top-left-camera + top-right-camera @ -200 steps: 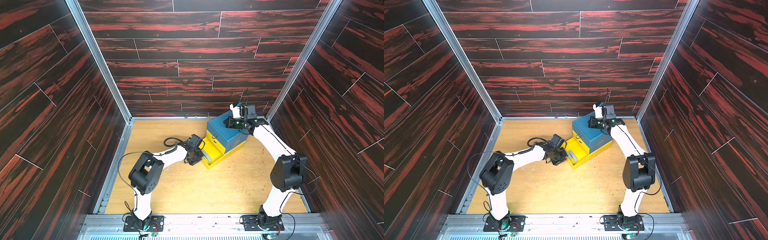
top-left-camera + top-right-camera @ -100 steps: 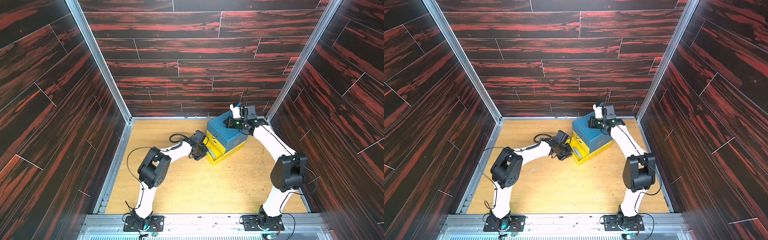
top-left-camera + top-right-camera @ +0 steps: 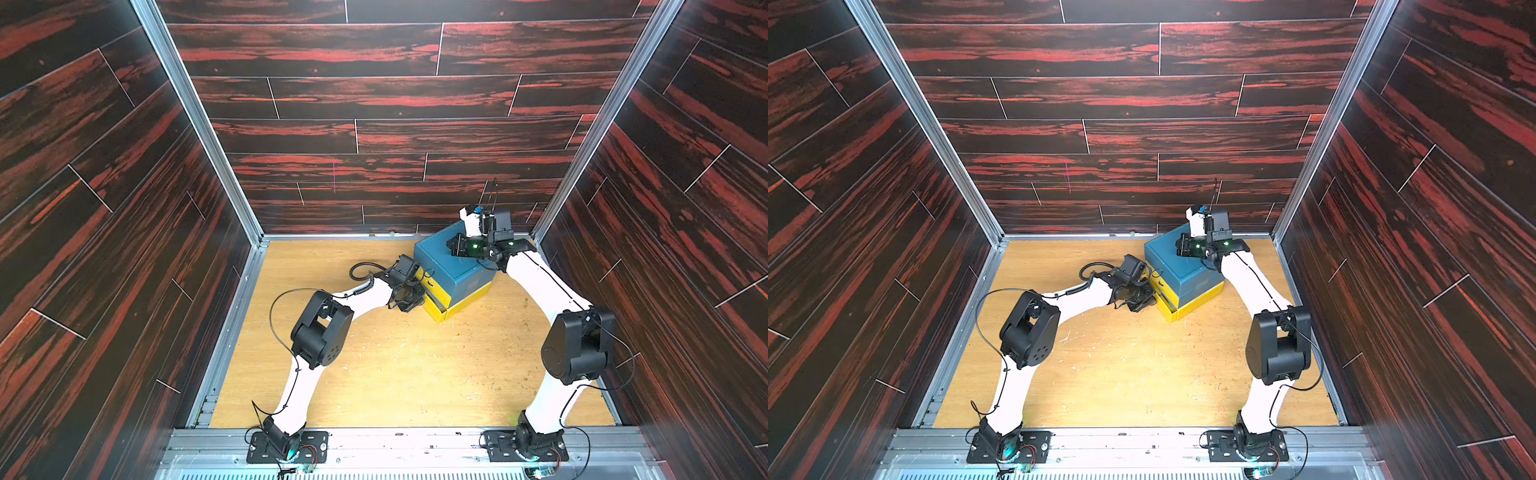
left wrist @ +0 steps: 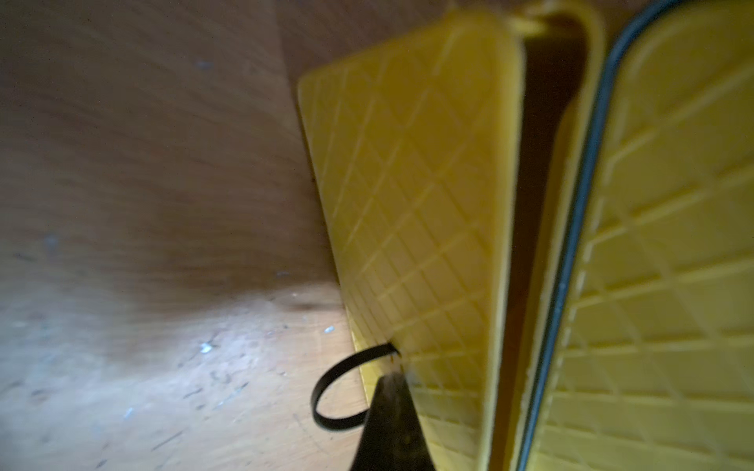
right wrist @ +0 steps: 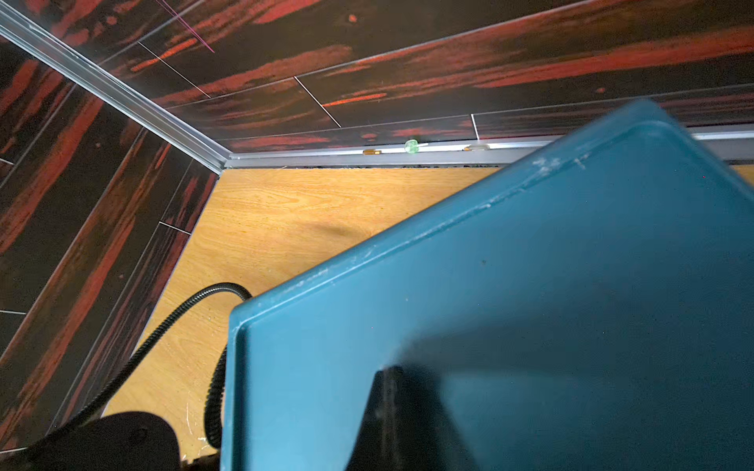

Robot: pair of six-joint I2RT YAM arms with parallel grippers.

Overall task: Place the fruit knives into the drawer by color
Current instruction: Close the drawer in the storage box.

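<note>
Left gripper (image 4: 391,381), jaws closed, presses its tip on the slightly protruding diamond-embossed yellow plastic drawer (image 4: 408,183), beside the black loop pull (image 4: 326,391). Right gripper (image 5: 389,379), closed, rests on the smooth teal cabinet (image 5: 530,285). The fruit knives are out of sight.

The cabinet (image 3: 453,266) was teal, its drawers (image 4: 416,212) yellow with a raised diamond lattice and a black loop pull (image 4: 316,401). The bench (image 3: 395,374) showed pale wood grain; walls (image 3: 374,95) were dark, red-streaked planks.

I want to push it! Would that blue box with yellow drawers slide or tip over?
Probably slides: the box looks like light plastic on a smooth table. Tipping seems unlikely: it's squat, with the right claw on top.
</note>
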